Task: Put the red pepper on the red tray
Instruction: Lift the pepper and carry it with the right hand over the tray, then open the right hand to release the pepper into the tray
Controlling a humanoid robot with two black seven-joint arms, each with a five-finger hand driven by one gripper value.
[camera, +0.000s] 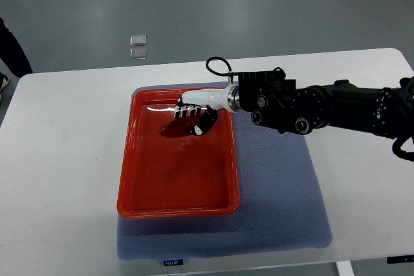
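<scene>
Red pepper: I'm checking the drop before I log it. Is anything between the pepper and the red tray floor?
Nothing visible. The right hand holds the red pepper over the upper part of the red tray, whose floor shows bare. Whether the pepper already touches it, I cannot tell.

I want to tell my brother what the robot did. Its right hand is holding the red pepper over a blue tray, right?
Not quite: the tray is red, not blue; the blue thing is the mat underneath. The top view shows the right hand holding the red pepper over it.
</scene>
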